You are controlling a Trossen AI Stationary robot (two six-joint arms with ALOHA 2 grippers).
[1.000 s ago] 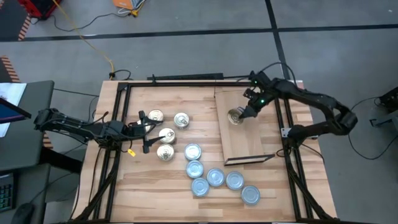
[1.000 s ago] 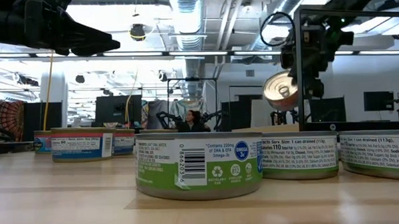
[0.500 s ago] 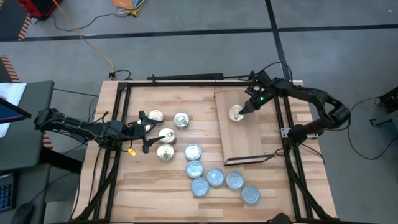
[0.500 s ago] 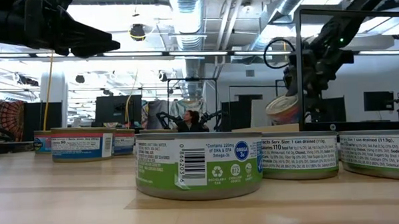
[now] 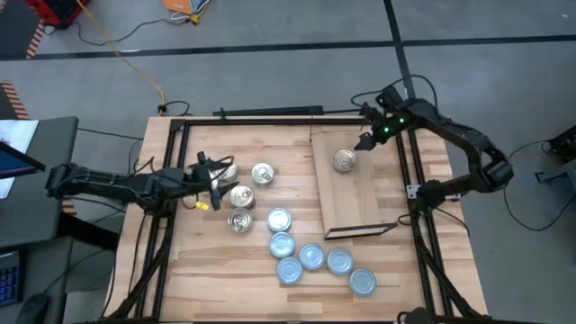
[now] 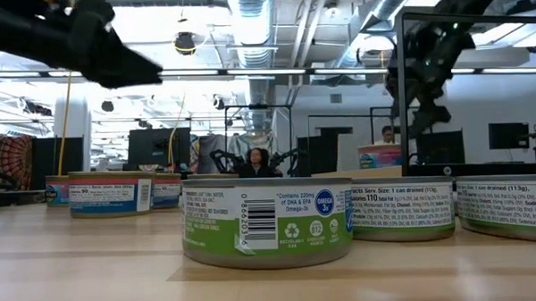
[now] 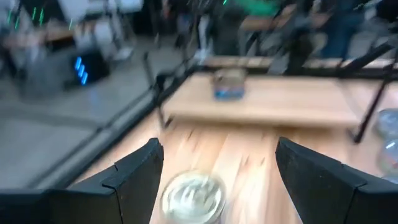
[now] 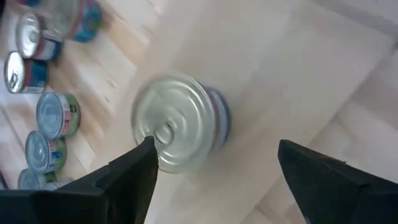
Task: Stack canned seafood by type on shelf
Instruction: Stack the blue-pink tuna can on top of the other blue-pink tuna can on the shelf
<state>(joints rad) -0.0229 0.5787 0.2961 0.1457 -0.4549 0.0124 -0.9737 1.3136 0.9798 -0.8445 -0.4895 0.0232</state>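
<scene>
Nearest the low camera, a green-labelled tin (image 6: 266,220) is sitting upright on the butcher-block tabletop (image 5: 207,270), with more tins (image 6: 402,213) lying just beside it to one side and blue-and-red-labelled tins (image 6: 109,194) standing farther back on the other.

From above, six silvery light-blue-topped tins (image 5: 310,256) are lying in a loose curved cluster on the tabletop's near half, none stacked. Farther back, five pale gold-topped tins (image 5: 241,196) are sitting in a group toward the left. The left gripper (image 5: 211,174) is hovering over this group, its fingers (image 7: 134,180) standing apart and holding nothing, and one gold-topped tin (image 7: 194,197) is showing below and between them in the left wrist view.

The shelf (image 5: 355,211), a light-wood board, is lying flat on the right part of the tabletop, its dark-edged strip (image 5: 360,231) at the near end. One gold-topped tin (image 5: 345,161) is resting upright on the shelf's far half, alone, with nothing on top of it.

The right gripper (image 5: 366,141) is hanging just beyond that tin, near the shelf's far right corner, clear of it. Its fingers (image 8: 323,180) are spread wide with nothing between them, and the tin (image 8: 177,123) is showing ahead of them on the pale board.
</scene>
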